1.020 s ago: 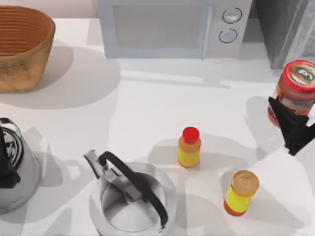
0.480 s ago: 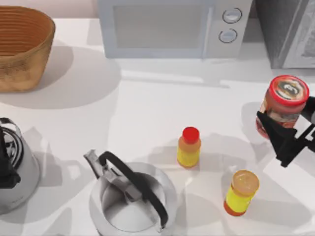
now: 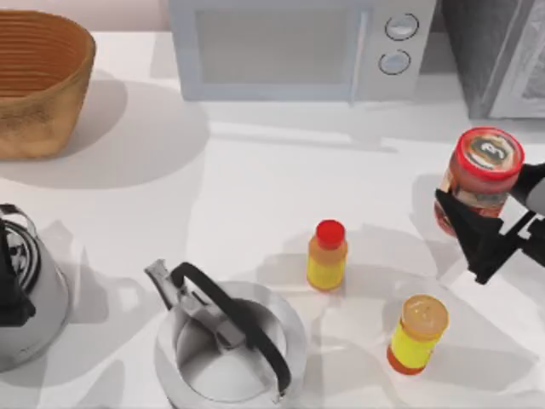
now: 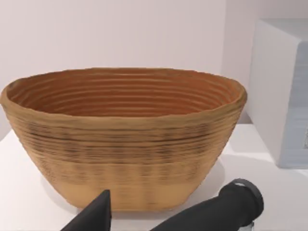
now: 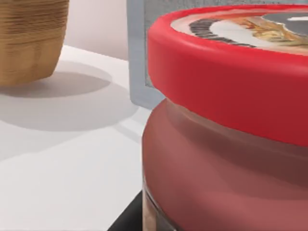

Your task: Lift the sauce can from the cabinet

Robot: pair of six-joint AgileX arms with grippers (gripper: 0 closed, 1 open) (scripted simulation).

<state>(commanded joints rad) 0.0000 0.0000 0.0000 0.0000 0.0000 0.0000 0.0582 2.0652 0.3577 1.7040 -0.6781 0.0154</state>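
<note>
Closest to us in the top view sits a silver kettle (image 3: 230, 345) with a black handle, its lid off. At the left edge our left arm (image 3: 13, 290) is parked over another silver kettle (image 3: 34, 307); we cannot tell if its pincer is apart or together. To the right stands a yellow bottle with an orange cap (image 3: 417, 334). A little farther in stands a yellow bottle with a red cap (image 3: 327, 256).

At the right side of the table our right gripper (image 3: 477, 226) is clamped on the sauce can (image 3: 479, 177). One black finger (image 3: 467, 223) presses the can's near side. The can has a red round top with a dark and white mark, and it throws a shadow on the white table (image 3: 255, 187). In the right wrist view the sauce can (image 5: 226, 139) is very close, with its red lid on top.

Behind the can, in the far right corner, is the dark grey cabinet (image 3: 485, 51). The can is out in front of it, not touching it. Next to the cabinet along the back is the white microwave (image 3: 298, 47) with two round knobs. In the far left corner sits a brown woven basket (image 3: 38, 81). The left wrist view looks at that basket (image 4: 122, 139) from the side.
</note>
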